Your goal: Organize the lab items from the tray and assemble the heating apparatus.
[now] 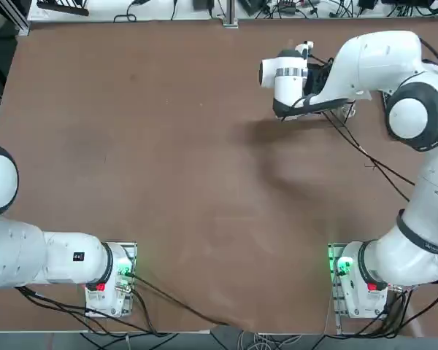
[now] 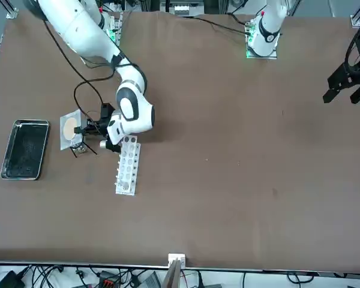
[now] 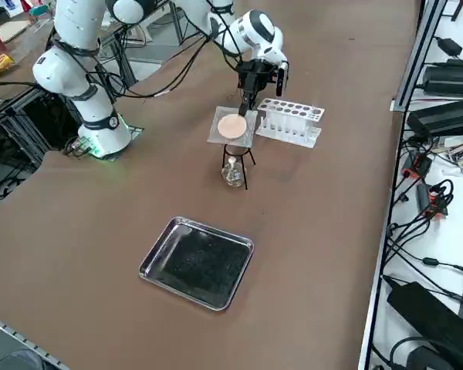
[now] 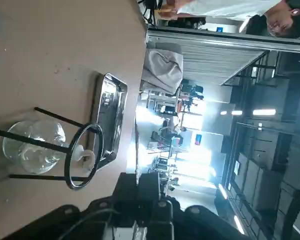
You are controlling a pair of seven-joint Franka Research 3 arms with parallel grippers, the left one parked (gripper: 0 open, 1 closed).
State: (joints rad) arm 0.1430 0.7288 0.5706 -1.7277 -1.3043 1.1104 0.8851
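end effector: right arm's, fingers together and, as we read the side view, clamped on the far edge of the mesh; well above the worktop, just beside the white rack
mesh: square, tan centre; carried roughly level above the ring stand; we cannot tell whether it touches the ring
ring stand: upright on thin legs, straddling the burner
tray: empty, well apart from the stand
hazard, edge grip: the mesh may droop or land off-centre; released so, it could slide off the ring
hazard, descent: pressing down could tip the light stand or nudge the burner
hazard, clearance: withdrawal could clip the rack
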